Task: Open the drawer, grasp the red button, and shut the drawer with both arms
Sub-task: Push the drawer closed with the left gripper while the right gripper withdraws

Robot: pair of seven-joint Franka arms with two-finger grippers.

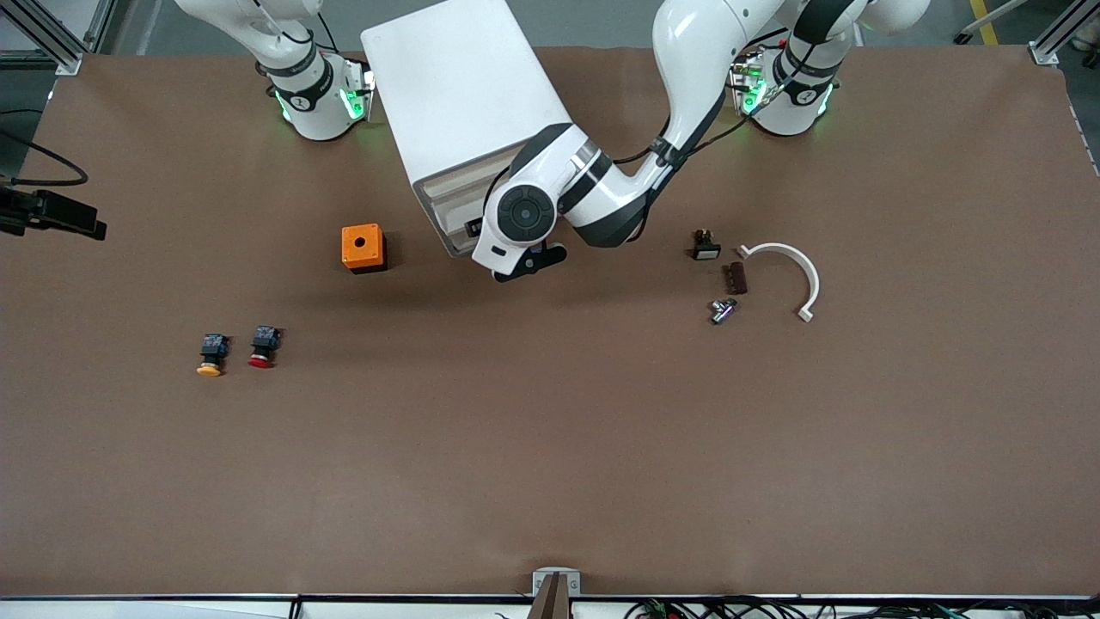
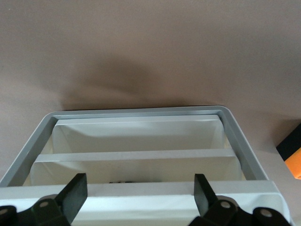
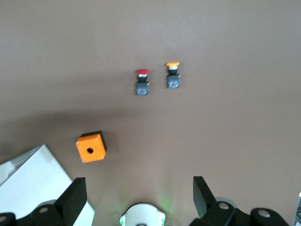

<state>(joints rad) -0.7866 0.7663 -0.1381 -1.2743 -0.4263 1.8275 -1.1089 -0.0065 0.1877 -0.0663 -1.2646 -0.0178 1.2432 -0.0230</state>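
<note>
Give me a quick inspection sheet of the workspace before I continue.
Surface: brown table, flat.
Job's things: white cabinet between the arm bases; a drawer shows below the left gripper. Red button lies on the table beside the yellow button, toward the right arm's end.
Clutter: orange cube; white curved bracket and small parts toward the left arm's end.
Grippers: left gripper open at the cabinet front, holding nothing; right gripper open, waiting above the table.
Cables: black cable at the table's edge.
Surroundings: metal frame posts.
</note>
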